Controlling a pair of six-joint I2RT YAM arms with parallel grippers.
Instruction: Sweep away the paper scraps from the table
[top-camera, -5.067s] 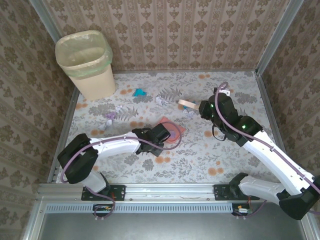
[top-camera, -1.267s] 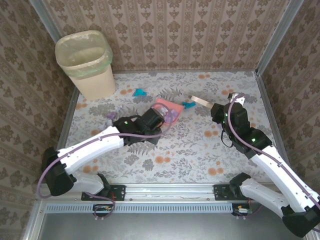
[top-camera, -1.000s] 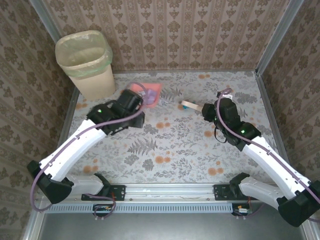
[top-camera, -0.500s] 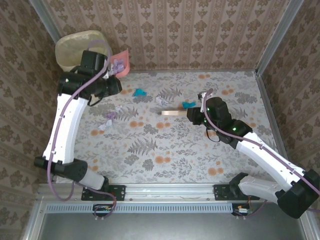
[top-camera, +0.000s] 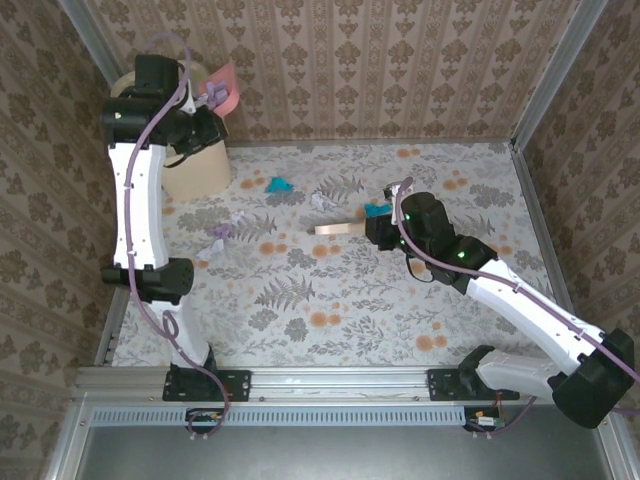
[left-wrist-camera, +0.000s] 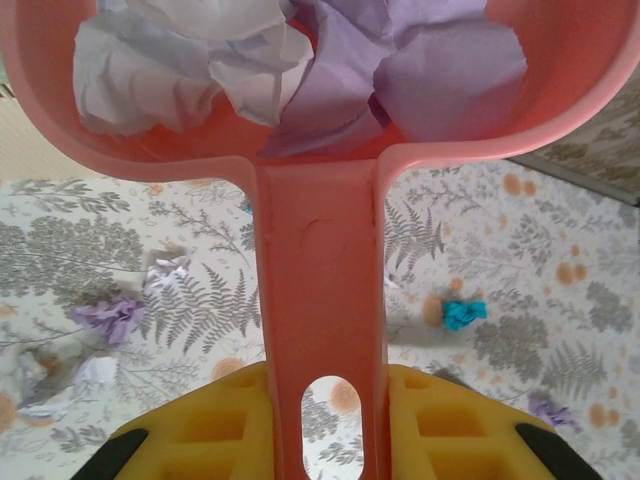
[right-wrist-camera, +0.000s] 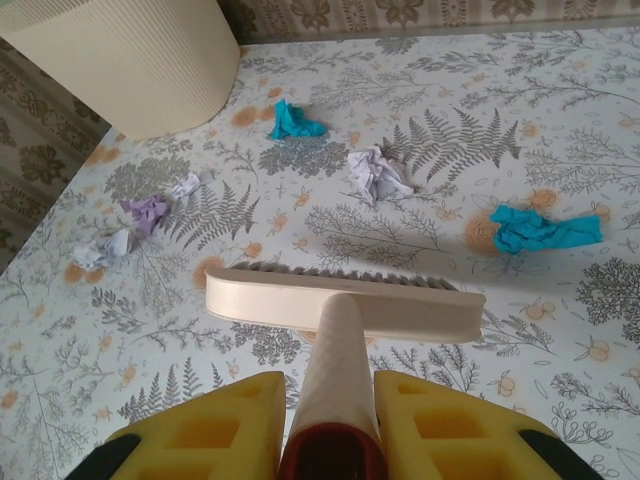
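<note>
Pink dustpan (left-wrist-camera: 320, 250) has risen from the bench (top-camera: 400, 310) to above the bin (top-camera: 200, 170), loaded with lilac and white paper scraps (left-wrist-camera: 300, 60).
Teal, white and lilac ones lie scattered on the bench, around the brush (right-wrist-camera: 345, 300) and toward the bin. The left gripper (left-wrist-camera: 322, 420) is clamped on the dustpan handle, the right gripper (right-wrist-camera: 330, 425) on the brush handle. Seemingly partway: this load awaits tipping, and more sweeping is left.
</note>
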